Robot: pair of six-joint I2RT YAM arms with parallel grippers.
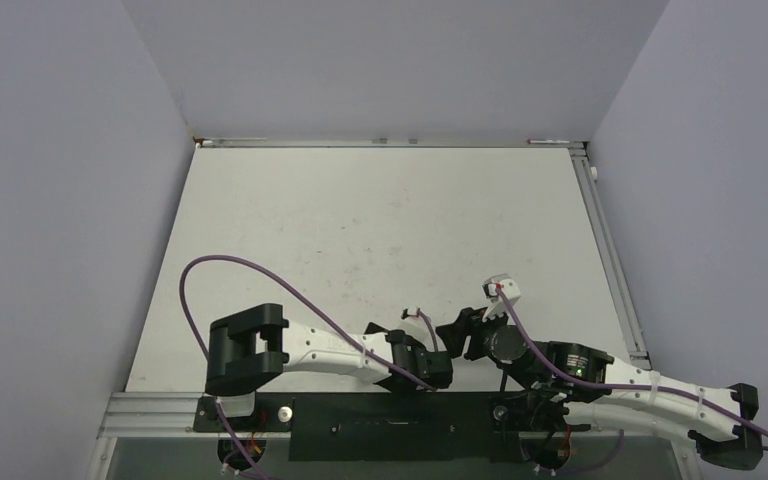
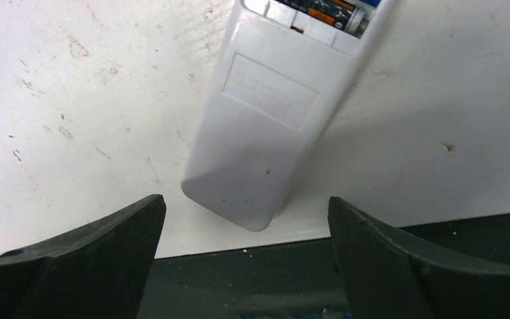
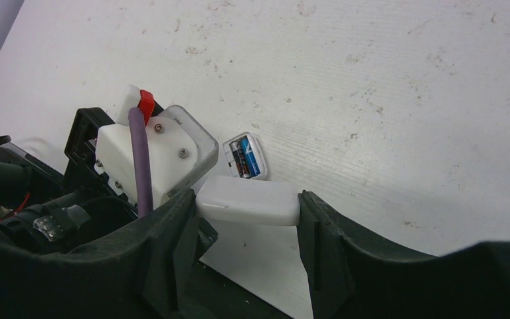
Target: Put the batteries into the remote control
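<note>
The remote control (image 2: 265,126) lies plain back up on the white table, its near end just ahead of my left gripper (image 2: 246,199), which is open and straddles it without touching. The battery bay at its far end is open, with both batteries (image 2: 345,14) seated in it. In the right wrist view the blue battery (image 3: 253,158) and the dark battery (image 3: 241,160) lie side by side in the bay. My right gripper (image 3: 247,196) is shut on a small white plastic piece (image 3: 249,201), held well above the table. In the top view both grippers (image 1: 440,366) (image 1: 460,334) hide the remote.
The table's dark near edge (image 2: 239,266) runs just under my left fingers. The left wrist camera housing (image 3: 153,156) with its purple cable sits close on the left of my right gripper. Grey walls enclose the table (image 1: 380,230) on three sides.
</note>
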